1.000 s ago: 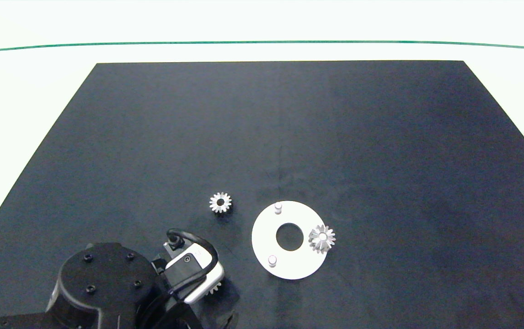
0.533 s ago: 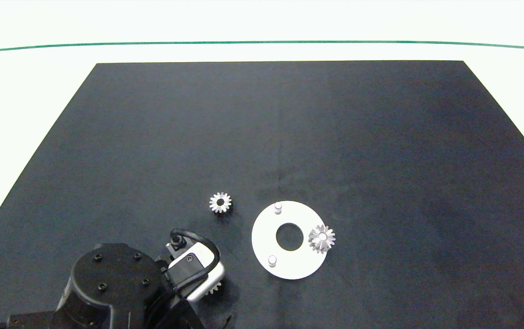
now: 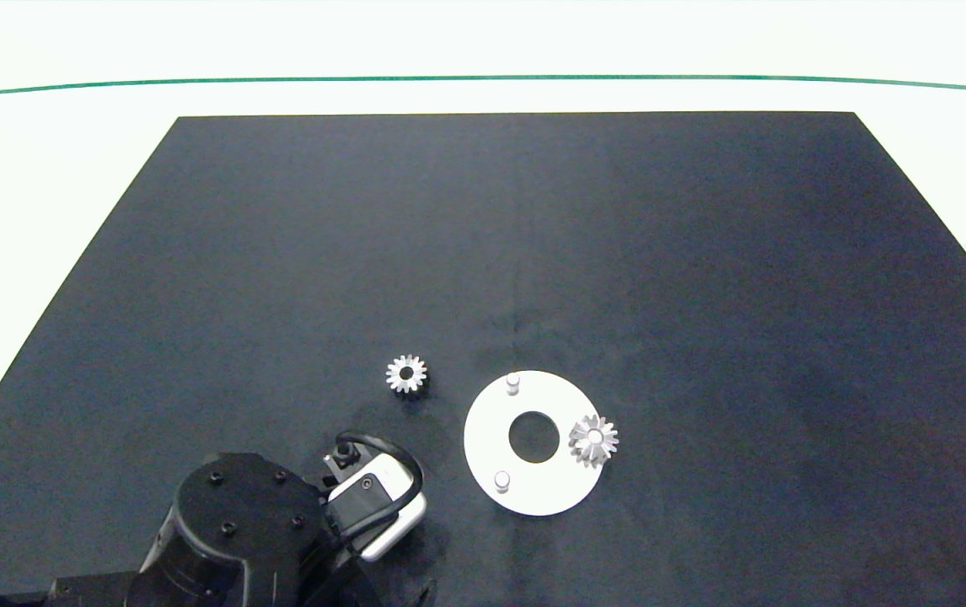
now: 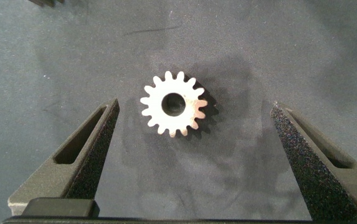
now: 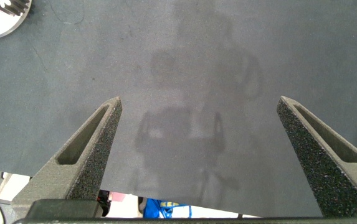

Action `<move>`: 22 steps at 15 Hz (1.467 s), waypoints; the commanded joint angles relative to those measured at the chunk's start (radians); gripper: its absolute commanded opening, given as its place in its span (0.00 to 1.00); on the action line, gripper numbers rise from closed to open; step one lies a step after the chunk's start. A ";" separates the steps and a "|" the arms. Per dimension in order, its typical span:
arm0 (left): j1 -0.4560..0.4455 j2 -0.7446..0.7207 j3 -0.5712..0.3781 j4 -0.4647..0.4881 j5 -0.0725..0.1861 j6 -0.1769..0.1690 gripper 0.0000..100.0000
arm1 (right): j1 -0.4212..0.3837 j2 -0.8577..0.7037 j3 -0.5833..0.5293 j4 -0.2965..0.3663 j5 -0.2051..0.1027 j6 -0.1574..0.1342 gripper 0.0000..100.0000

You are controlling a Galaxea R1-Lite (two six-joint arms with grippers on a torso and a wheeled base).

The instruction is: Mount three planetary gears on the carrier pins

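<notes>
The black mat (image 3: 517, 253) is seen covering most of the head view. The left arm (image 3: 238, 539) is found at the lower left of that frame, wrist camera housing pointed toward the centre. In the left wrist view, the left gripper (image 4: 194, 112) is held wide open above the mat, with one planetary gear (image 4: 174, 104) lying flat between its fingers (image 4: 94, 146), clear of both pads. This gear is hidden beneath the arm in the head view. The right gripper (image 5: 197, 106) is likewise spread wide over bare mat in its own view, holding nothing; its arm is not visible in the head view.

The white disc (image 3: 496, 447) is located at lower centre of the head view, lying flat, with a large round centre hole. Two carrier pins are noted bare: one at the disc's upper edge (image 3: 512, 384), one at its lower left (image 3: 501, 481). A second gear (image 3: 593, 439) is seated at the disc's right edge, overhanging the rim. A third gear (image 3: 406, 373) lies flat on the mat, left of the disc and apart from it.
</notes>
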 commanded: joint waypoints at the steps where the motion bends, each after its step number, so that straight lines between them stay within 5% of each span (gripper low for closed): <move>1: -0.001 0.025 -0.006 -0.003 0.002 0.002 1.00 | 0.001 -0.004 0.000 0.003 -0.001 -0.001 1.00; 8: 0.001 0.039 -0.019 0.001 0.000 0.011 0.99 | 0.001 -0.006 0.000 0.003 0.002 -0.001 1.00; 22: 0.013 0.056 -0.032 0.009 -0.001 0.024 0.71 | 0.001 -0.008 -0.005 0.003 0.002 -0.001 1.00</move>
